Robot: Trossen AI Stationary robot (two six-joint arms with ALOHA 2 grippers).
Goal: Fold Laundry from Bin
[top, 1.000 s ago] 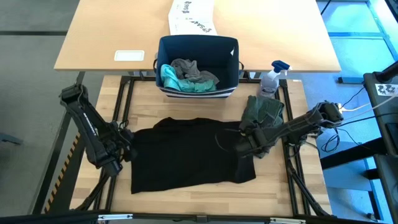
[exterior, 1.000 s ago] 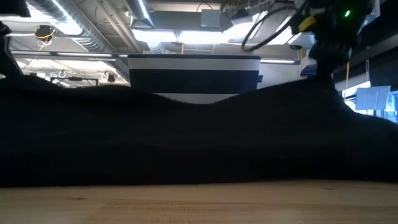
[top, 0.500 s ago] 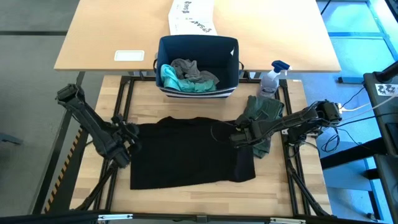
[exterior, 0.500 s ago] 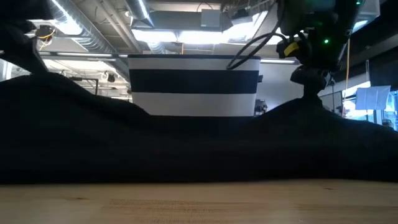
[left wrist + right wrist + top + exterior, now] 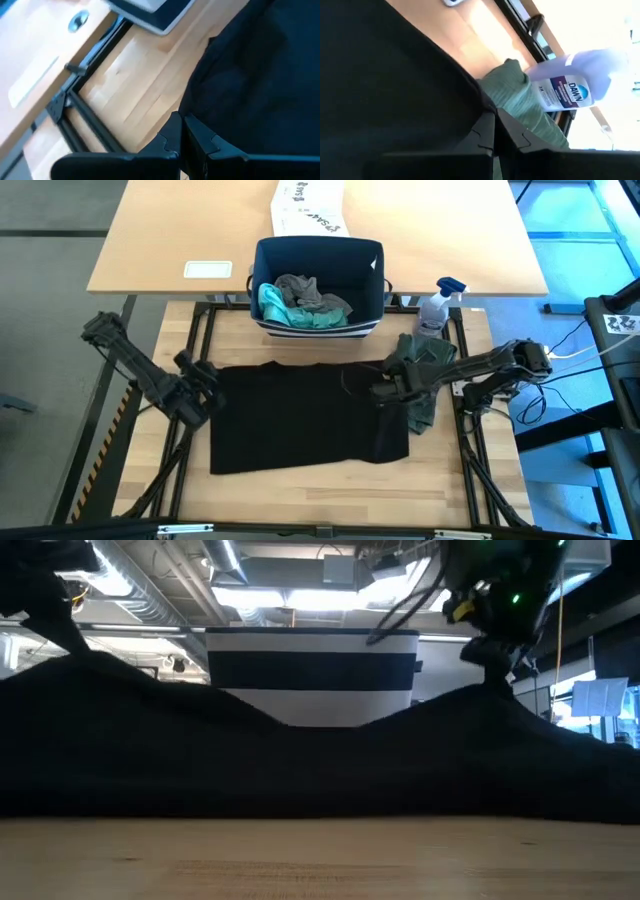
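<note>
High view, black T-shirt (image 5: 300, 420) partly lifted, long axis left-right, left gripper (image 5: 205, 385) and right gripper (image 5: 385, 390) pinching its far corners.

A light wooden slatted table (image 5: 300, 490) carries a spread black T-shirt (image 5: 300, 420), a crumpled olive-green garment (image 5: 425, 360), a navy fabric bin (image 5: 318, 260) and a clear spray bottle (image 5: 437, 305).
</note>
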